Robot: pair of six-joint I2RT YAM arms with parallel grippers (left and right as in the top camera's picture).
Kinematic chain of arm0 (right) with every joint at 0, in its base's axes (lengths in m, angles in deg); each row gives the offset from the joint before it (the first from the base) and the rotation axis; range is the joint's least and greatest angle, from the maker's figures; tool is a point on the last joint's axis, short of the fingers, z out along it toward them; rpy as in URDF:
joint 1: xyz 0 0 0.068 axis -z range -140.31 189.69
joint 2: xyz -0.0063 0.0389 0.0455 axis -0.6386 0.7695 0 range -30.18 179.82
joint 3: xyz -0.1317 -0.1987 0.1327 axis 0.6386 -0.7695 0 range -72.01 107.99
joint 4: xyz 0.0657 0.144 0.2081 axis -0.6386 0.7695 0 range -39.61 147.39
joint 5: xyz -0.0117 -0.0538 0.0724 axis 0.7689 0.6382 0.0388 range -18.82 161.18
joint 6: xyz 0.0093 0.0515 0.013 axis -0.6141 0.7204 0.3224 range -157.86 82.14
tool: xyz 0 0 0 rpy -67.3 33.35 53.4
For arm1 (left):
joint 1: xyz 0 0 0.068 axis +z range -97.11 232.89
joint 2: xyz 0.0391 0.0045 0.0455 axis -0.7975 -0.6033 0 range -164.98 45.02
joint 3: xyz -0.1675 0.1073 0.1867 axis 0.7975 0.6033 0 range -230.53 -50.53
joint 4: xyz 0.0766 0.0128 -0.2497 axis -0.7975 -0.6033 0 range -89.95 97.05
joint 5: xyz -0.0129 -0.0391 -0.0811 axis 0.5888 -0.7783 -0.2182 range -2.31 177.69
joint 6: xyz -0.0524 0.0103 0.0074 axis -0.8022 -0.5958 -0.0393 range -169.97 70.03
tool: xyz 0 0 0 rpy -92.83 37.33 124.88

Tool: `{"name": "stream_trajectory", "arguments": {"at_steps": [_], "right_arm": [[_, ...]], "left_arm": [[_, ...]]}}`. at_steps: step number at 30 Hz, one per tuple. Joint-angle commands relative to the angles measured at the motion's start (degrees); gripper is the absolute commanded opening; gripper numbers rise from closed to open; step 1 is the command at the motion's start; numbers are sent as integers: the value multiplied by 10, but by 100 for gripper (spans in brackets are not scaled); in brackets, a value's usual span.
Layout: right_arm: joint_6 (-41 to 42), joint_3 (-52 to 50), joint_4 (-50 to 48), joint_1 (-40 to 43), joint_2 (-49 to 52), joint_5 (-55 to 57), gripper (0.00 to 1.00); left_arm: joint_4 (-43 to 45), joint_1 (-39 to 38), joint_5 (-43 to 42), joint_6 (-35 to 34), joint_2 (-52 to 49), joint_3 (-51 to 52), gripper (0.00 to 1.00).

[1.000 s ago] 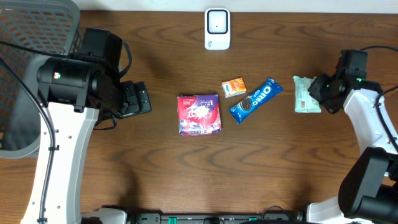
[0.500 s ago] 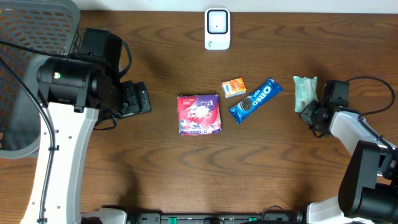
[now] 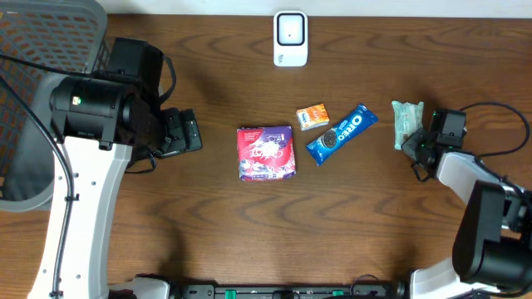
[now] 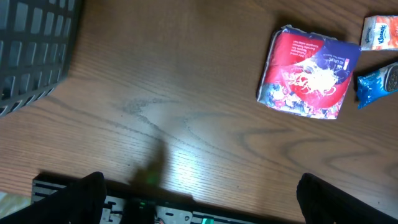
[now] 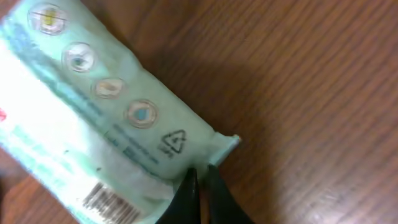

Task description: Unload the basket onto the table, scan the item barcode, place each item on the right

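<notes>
A pale green wipes packet (image 3: 406, 123) lies at the table's right side. The right wrist view shows the green wipes packet (image 5: 93, 124) with a barcode (image 5: 109, 199) printed on its upper face. My right gripper (image 3: 418, 143) is low at the packet's near end. There my right gripper (image 5: 200, 174) is shut, its tips pinching the packet's sealed edge. The white scanner (image 3: 290, 37) stands at the back centre. My left gripper (image 3: 196, 133) hangs wide open over bare wood at the left, and nothing sits inside the left gripper (image 4: 199, 205).
A red packet (image 3: 266, 153) lies mid-table, with a blue Oreo pack (image 3: 342, 133) and a small orange tissue pack (image 3: 312, 115) to its right. A black mesh basket (image 3: 41, 50) fills the back left corner. In the left wrist view the red packet (image 4: 309, 74) is upper right.
My right arm dropped from above the green packet to its near end, and the jaws closed on its edge. The left arm stayed still.
</notes>
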Motion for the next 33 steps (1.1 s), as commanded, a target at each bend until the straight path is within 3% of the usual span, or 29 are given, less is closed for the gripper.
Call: {"name": "stream_trajectory", "arguments": {"at_steps": [1, 8, 18, 20, 23, 26, 33], "right_arm": [[18, -3, -45, 1, 57, -36, 7], [19, 11, -100, 1, 80, -103, 11], [18, 91, 81, 1, -38, -109, 20], [18, 96, 103, 1, -71, -109, 26], [18, 96, 136, 1, -132, -110, 54], [18, 96, 164, -1, -167, -122, 68], [7, 94, 186, -35, -158, -206, 77]], "left_arm": [[-2, 1, 7, 7, -4, 0, 98], [-2, 1, 7, 7, -4, 0, 98], [-2, 1, 7, 7, -4, 0, 98], [-2, 1, 7, 7, -4, 0, 98], [-2, 1, 7, 7, -4, 0, 98], [-2, 1, 7, 7, -4, 0, 98], [-2, 1, 7, 7, -4, 0, 98]]}}
